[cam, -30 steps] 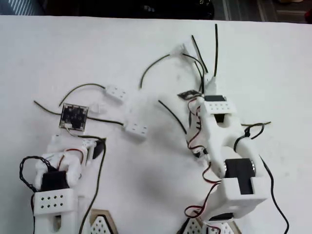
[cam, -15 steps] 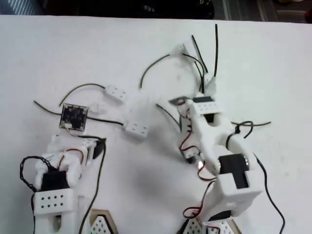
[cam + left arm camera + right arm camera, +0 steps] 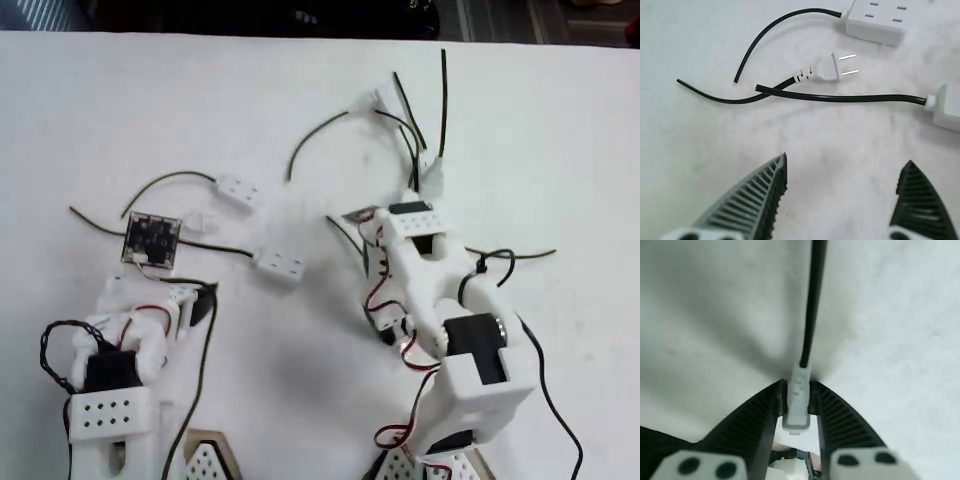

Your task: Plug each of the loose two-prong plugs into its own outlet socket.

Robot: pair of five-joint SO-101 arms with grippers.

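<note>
Clamping a plug (image 3: 797,407) — right pincer (image 3: 798,386), left pincer (image 3: 847,160) spread

White table (image 3: 560,120), dark room (image 3: 300,15) beyond its far edge

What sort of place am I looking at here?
Probably a robotics lab bench: two white plastic robot arms stand on a plain white table, among short-corded white outlet blocks and a white two-prong plug.

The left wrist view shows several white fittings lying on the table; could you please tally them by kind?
White plastic outlet blocks, each on a black cord: 2
White two-prong plug on a black cord: 1
Total: 3
</note>
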